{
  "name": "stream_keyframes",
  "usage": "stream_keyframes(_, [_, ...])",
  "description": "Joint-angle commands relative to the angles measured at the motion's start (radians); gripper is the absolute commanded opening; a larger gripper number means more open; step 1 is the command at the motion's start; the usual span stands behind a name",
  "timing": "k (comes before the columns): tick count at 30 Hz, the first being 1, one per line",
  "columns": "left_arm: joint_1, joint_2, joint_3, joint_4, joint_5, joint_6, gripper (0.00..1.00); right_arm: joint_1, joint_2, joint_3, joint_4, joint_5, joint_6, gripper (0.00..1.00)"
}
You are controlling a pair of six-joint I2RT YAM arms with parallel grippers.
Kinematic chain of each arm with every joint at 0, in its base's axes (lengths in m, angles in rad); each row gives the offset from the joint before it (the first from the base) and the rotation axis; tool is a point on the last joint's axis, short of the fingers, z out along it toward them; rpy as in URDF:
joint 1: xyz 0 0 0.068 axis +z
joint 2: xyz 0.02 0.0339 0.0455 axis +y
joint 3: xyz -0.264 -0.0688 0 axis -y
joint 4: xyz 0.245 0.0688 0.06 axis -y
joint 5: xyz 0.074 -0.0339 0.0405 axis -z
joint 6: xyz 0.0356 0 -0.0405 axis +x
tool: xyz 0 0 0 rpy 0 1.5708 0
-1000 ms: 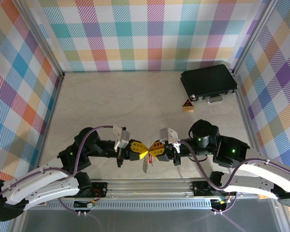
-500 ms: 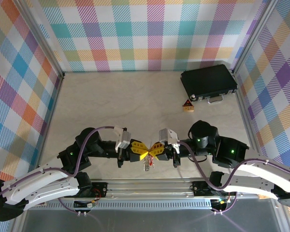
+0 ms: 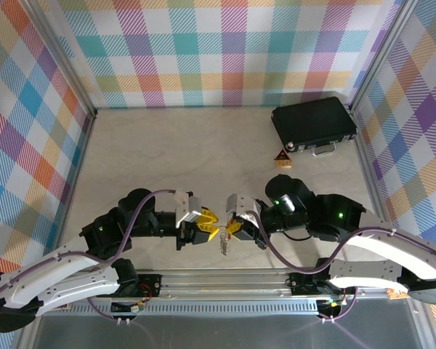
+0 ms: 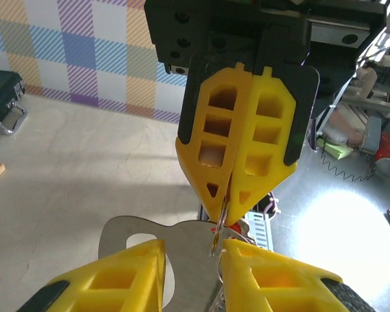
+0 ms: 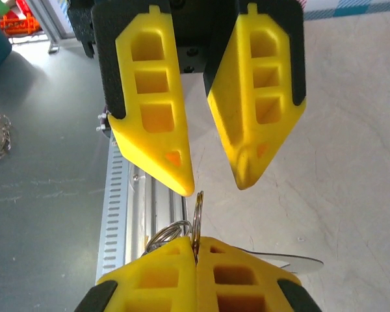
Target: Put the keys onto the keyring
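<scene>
Meanwhile, a threading attempt — right fingers (image 5: 156, 279) clamp the keyring (image 5: 197, 218) edge-on, high over the near edge of the surface (image 3: 167, 160).
Just beside it the left fingers (image 5: 149, 117) gape, holding nothing; the next move likely calls for them to take the key and steer it onto the ring. A second earlier the two arms' tips met — now they stand slightly apart.

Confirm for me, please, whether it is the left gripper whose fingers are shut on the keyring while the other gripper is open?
Not quite: it is the right gripper whose fingers are shut on the keyring, and the left gripper facing it is the open one. The right wrist view shows this.
</scene>
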Motion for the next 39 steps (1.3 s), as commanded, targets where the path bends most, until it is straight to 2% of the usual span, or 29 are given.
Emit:
stream_keyframes(1, [-0.002, 0.012, 0.039, -0.028, 0.016, 0.027, 0.29, 0.007, 0.012, 0.046, -0.047, -0.020, -0.021, 0.00])
stream_keyframes(12, [-0.004, 0.051, 0.046, -0.010, 0.080, 0.032, 0.28, 0.006, 0.033, 0.064, -0.044, -0.044, -0.023, 0.00])
stream_keyframes(24, [-0.004, 0.064, 0.050, -0.008, 0.095, 0.038, 0.16, 0.006, 0.028, 0.063, -0.020, -0.060, -0.017, 0.00])
stream_keyframes(31, [-0.004, 0.062, 0.049, 0.009, 0.108, 0.038, 0.00, 0.006, 0.028, 0.052, 0.006, -0.081, -0.007, 0.00])
stream_keyframes(36, [-0.004, 0.024, 0.026, 0.061, 0.099, 0.019, 0.00, 0.006, 0.027, 0.046, 0.015, -0.081, 0.005, 0.00])
stream_keyframes(37, [-0.004, 0.014, 0.020, 0.080, 0.099, 0.011, 0.00, 0.006, 0.025, 0.041, 0.019, -0.079, 0.009, 0.00])
stream_keyframes(39, [-0.004, -0.002, 0.002, 0.125, 0.104, -0.005, 0.00, 0.006, 0.017, 0.032, 0.030, -0.079, 0.017, 0.08])
